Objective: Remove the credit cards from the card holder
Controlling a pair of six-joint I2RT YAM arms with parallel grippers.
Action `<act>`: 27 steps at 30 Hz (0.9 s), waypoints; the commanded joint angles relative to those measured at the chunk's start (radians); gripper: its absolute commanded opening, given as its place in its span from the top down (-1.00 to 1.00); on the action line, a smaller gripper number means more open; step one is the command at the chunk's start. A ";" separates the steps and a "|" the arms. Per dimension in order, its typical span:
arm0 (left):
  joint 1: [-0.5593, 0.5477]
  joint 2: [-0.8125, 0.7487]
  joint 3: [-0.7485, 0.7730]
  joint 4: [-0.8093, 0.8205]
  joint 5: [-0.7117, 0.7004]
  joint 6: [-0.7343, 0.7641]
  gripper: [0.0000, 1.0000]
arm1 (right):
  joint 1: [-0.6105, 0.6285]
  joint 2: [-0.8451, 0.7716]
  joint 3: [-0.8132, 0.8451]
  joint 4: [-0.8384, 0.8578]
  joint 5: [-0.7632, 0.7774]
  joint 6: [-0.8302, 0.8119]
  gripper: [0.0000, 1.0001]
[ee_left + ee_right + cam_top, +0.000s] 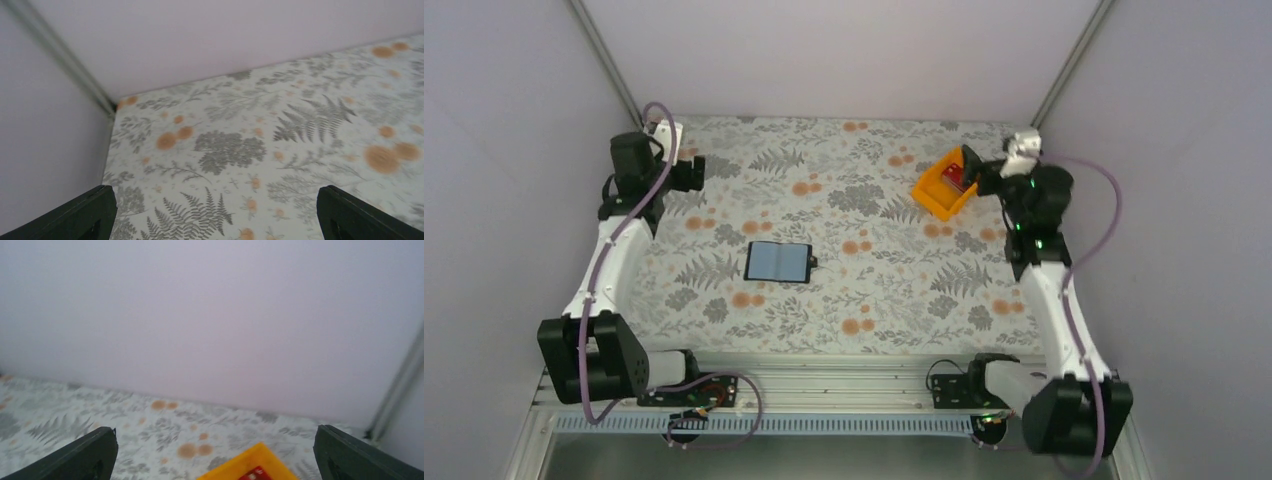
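**Bench** (874,290): floral-patterned surface, closed in by pale walls on 3 sides.

**Card holder** (778,261): lies flat and opened out near the middle of the bench, slightly left of centre. The grey-blue inner face is up, with a black border around it. Its clasp tab (813,262) juts from the right edge. Whether any card sits in its pockets cannot be told at this size. It is well apart from both tools.

**Orange bin** (944,184): stands at the far right of the bench, turned at an angle to the bench edges. 1 red credit card (954,178) shows inside it. The right wrist view shows a red card with light markings at the bottom of the frame, inside the bin's corner. Whether more than 1 card lies there cannot be told.

**Right tool** (215,447): jaws spread wide, nothing between them, nothing gripped. The top view places it over the bin's right-hand corner, pointing toward the far wall. Contact with the rim cannot be confirmed.

**Left tool** (215,207): jaws spread wide and empty. Only patterned bench shows between its fingers (92,212). The top view places it at the far left of the bench, near the back-left corner, well apart from the card holder.
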 commanded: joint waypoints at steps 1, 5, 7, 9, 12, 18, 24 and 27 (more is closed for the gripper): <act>0.008 -0.045 -0.245 0.458 -0.134 -0.166 -1.00 | -0.078 -0.163 -0.348 0.449 0.038 0.067 -0.98; 0.008 -0.054 -0.567 0.880 -0.115 -0.177 -1.00 | -0.094 -0.292 -0.618 0.688 0.148 0.122 -0.98; 0.008 -0.031 -0.684 1.031 -0.114 -0.187 -1.00 | -0.095 -0.317 -0.743 0.792 0.180 0.129 -0.99; 0.008 0.010 -0.746 1.140 -0.113 -0.199 -1.00 | -0.097 -0.312 -0.807 0.828 0.199 0.142 -0.99; 0.008 0.045 -0.826 1.261 -0.075 -0.211 -1.00 | -0.097 -0.256 -0.899 0.960 0.171 0.155 -0.99; 0.008 0.120 -0.930 1.521 -0.038 -0.224 -1.00 | -0.098 -0.014 -0.937 1.176 0.122 0.127 -0.99; -0.015 0.231 -0.934 1.633 0.001 -0.176 -1.00 | -0.097 0.236 -0.822 1.258 0.033 0.080 -0.98; -0.029 0.233 -0.903 1.575 -0.022 -0.170 -1.00 | -0.098 0.340 -0.791 1.292 0.014 0.076 -0.99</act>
